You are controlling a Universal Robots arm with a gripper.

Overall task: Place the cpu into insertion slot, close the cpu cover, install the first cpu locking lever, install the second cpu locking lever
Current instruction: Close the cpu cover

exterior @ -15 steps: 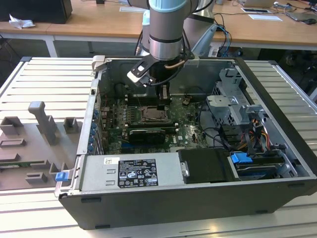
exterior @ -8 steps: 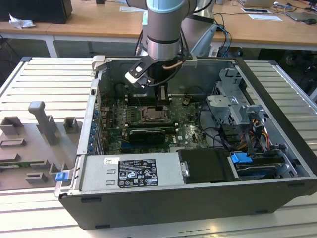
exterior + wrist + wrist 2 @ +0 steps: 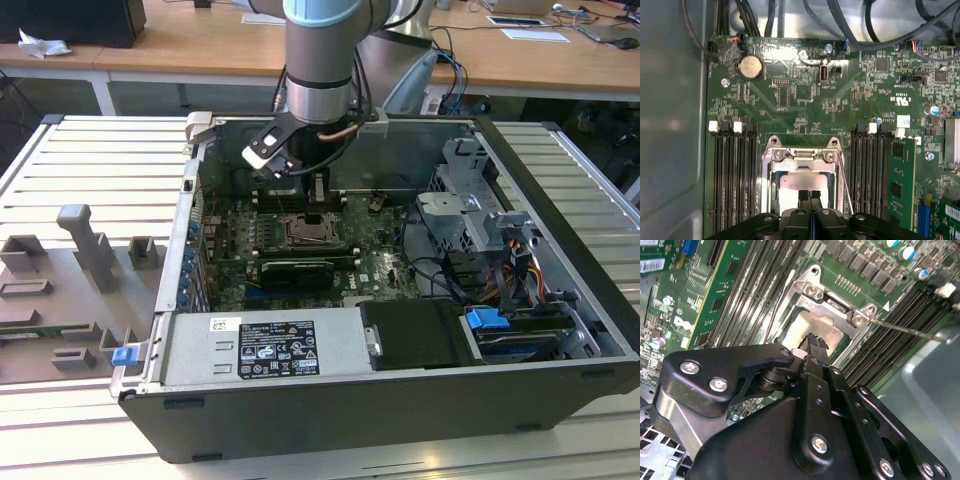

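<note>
In the exterior view my gripper [image 3: 316, 195] hangs inside the open computer case, just above the insertion slot [image 3: 311, 232] on the green board. In both wrist views the cpu cover [image 3: 801, 156] [image 3: 832, 302], a silver frame, lies down over the slot. The cpu's pale metal top [image 3: 790, 192] [image 3: 812, 325] shows through its window. My gripper [image 3: 810, 195] [image 3: 812, 340] is shut with nothing between its black fingers, and its tips hover over the cpu. A thin metal locking lever [image 3: 844, 182] [image 3: 905, 330] slants away from one side of the slot, over the memory slots.
Black memory slots [image 3: 735, 175] flank the socket on both sides. Cables [image 3: 880, 35] run along the board's far edge. The case holds a power supply [image 3: 270, 350], a drive cage [image 3: 470, 215] and a long green card [image 3: 300, 270]. A grey fixture tray [image 3: 70, 290] lies outside.
</note>
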